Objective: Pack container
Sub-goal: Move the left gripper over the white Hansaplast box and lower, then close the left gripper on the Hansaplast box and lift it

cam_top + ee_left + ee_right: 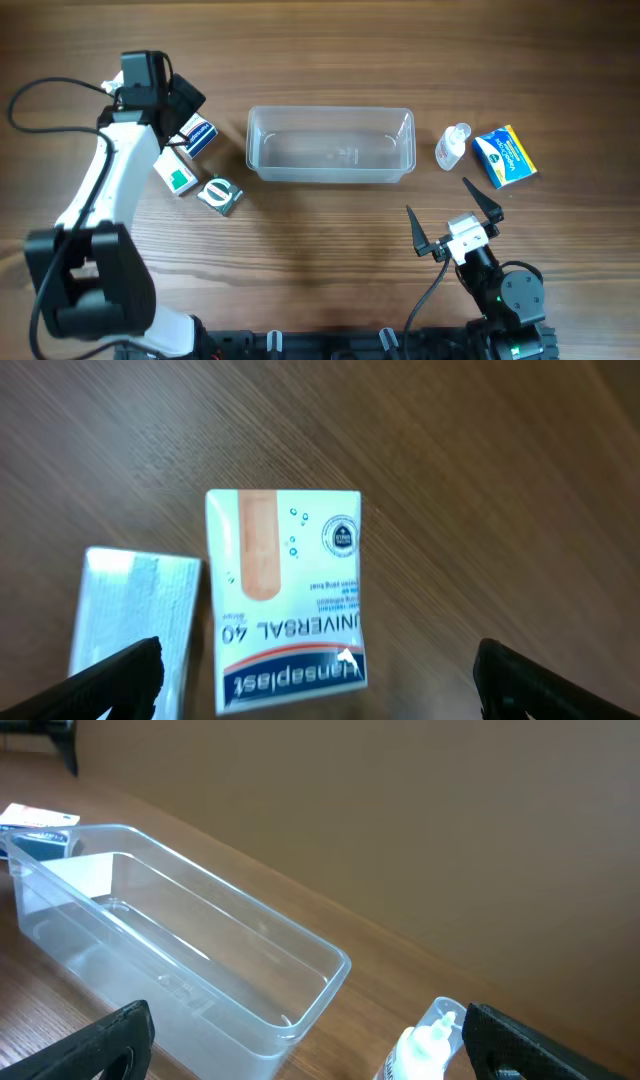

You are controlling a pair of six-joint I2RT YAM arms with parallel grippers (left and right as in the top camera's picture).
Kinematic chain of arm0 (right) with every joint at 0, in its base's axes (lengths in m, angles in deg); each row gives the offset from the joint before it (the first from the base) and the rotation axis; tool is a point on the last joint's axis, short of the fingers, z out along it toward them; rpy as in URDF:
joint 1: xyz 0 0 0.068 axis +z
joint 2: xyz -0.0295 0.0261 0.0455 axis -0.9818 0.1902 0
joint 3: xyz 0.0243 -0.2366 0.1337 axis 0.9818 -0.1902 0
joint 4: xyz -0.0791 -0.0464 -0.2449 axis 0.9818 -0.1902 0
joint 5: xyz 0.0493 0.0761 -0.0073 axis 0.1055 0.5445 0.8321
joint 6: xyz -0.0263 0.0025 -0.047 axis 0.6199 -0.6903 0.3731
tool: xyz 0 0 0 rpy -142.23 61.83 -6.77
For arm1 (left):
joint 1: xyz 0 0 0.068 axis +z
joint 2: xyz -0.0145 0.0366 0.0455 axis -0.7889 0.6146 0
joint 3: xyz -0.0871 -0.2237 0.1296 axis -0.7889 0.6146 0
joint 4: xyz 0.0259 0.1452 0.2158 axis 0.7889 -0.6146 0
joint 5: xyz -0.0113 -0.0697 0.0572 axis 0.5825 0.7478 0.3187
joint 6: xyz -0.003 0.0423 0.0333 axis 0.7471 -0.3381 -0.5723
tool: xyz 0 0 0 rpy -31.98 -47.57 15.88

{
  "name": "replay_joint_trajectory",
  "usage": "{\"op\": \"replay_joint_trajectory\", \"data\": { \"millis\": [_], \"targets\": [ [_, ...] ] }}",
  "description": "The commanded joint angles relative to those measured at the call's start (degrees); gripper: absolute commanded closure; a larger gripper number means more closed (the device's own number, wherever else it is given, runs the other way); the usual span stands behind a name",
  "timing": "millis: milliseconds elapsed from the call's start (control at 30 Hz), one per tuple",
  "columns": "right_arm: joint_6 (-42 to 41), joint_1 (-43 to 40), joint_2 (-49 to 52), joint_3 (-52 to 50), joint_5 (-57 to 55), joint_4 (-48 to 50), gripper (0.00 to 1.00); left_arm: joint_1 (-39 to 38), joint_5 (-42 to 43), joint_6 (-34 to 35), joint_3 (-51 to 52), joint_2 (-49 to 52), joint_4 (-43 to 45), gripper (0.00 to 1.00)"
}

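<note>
Hovering with jaws spread apart, we had our left gripper over a plaster box left of the mid-table container and our right gripper near a bottle and blue box.

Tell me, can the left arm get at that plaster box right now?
Probably yes. The left gripper hangs open right over the plaster box, and nothing lies on top; only the white box close beside it might crowd one finger.

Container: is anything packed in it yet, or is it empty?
Empty: the container shows only bare clear floor; the bottle and plaster box lie outside it.
</note>
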Motion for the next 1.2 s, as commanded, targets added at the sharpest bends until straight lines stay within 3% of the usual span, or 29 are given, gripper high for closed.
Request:
{"op": "replay_joint_trajectory", "data": {
  "millis": [0,433,667,1167],
  "targets": [
    [0.26,-0.28,-0.46,-0.09,1.11,0.33,0.00,0.09,0.52,-0.90,0.26,3.54,1.27,0.02],
    [0.26,-0.28,-0.46,-0.09,1.11,0.33,0.00,0.09,2.51,-0.79,0.26,5.25,1.46,0.06],
    [0.26,-0.28,-0.46,-0.09,1.11,0.33,0.00,0.09,2.89,-0.70,0.26,7.17,1.84,0.00],
    [0.24,-0.28,-0.46,-0.09,1.11,0.33,0.00,0.09,2.89,-0.70,0.26,8.17,2.51,0.00]
  ]
}}
